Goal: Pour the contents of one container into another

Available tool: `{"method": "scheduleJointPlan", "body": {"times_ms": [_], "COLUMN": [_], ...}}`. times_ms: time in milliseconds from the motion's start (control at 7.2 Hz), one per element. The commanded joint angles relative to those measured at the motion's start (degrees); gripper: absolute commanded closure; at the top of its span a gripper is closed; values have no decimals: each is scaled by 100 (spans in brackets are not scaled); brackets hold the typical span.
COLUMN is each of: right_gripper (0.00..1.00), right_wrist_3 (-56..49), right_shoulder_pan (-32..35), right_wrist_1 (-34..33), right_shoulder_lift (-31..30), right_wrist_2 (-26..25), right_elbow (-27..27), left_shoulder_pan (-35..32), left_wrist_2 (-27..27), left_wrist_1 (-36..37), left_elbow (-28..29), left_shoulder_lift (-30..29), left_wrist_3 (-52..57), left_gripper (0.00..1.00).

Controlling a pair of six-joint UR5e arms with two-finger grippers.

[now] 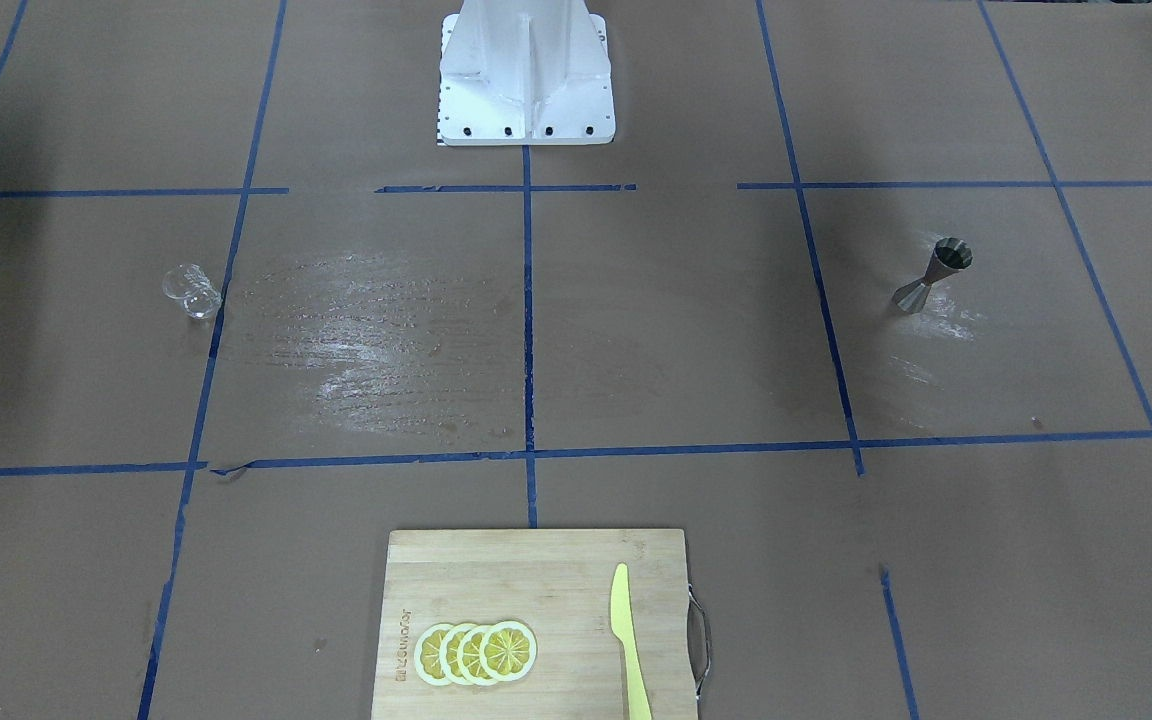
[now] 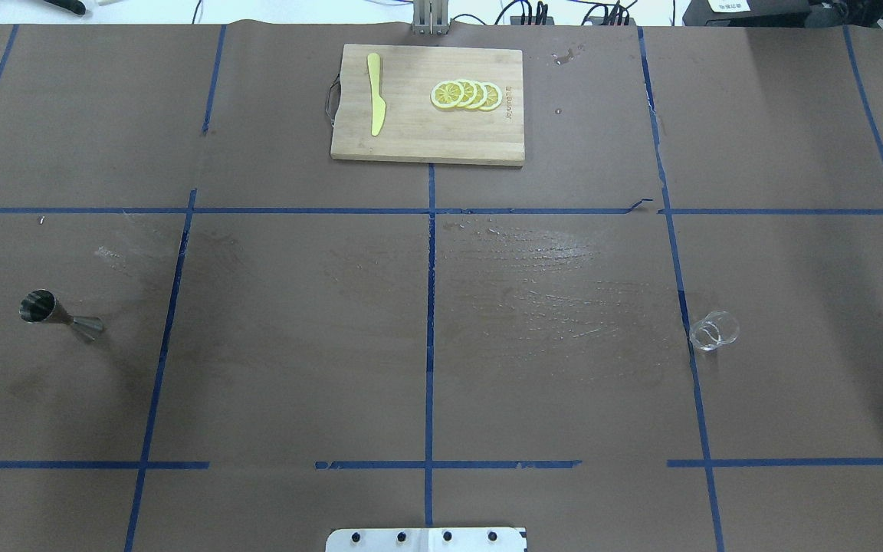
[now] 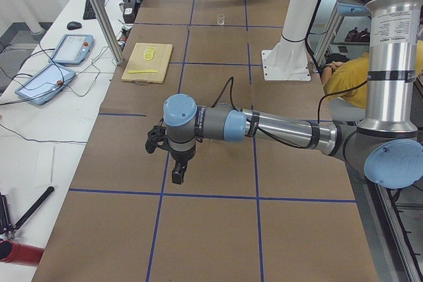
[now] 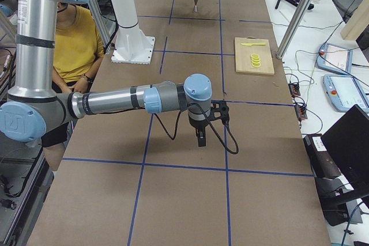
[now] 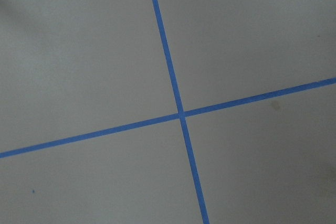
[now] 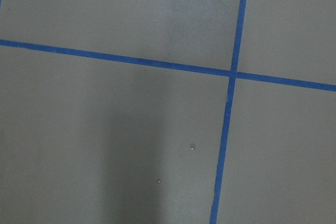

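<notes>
1. Glass cup (image 2: pixel 713 331): small, clear, round, thin rim. It stands on the robot's right half of the counter (image 2: pixel 296 368), just beside a blue tape (image 2: pixel 431 307) line. Can't tell whether anything is in it.
2. Jigger (image 2: pixel 58 314): grey steel, hourglass shape, two cones joined at a narrow waist. It stands on one cone with the open mouth up, on the robot's left half of the counter, well apart from the cup.
3. Left gripper (image 3: pixel 178 175): hangs pointing down over bare counter toward the counter's left end. The cup sits far off toward the opposite end in that side view. Can't tell if it is released or clenched.
4. Right gripper (image 4: pixel 200 139): hangs pointing down toward the counter's right end, with the jigger far off toward the other end. Again can't tell its state.
5. Both wrist views show only matte brown paper with a tape cross.
6. The counter is brown paper with a taped blue grid and shiny streaks (image 1: pixel 356 330) mid-counter.
7. Wooden cutting board (image 2: pixel 411 134): sits at the counter edge opposite the robot, with fanned lemon slices (image 2: pixel 466 94) and a yellow knife (image 2: pixel 375 103) on it.
</notes>
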Motion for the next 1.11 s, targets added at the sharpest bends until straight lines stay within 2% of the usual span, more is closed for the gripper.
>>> {"method": "scheduleJointPlan", "body": {"times_ms": [0,556,972], "right_gripper": [0,0,0], "right_wrist_3": [-17,-17,44], "right_shoulder_pan": [-289,-387,-396], "right_wrist_1": [-1,7,7], "right_shoulder_lift": [-7,-7,36], "right_wrist_2": [-10,-27,-378], "right_elbow": [-46,-11,-89], "left_shoulder_pan": [54,168,168], "left_wrist_2": [-343,-299,-255], "left_wrist_1": [-417,-500,-500], "left_elbow": [-4,66,22], "left_shoulder_lift": [43,-106,315], "left_wrist_3": [2,-7,-16], "left_gripper": [0,0,0]}}
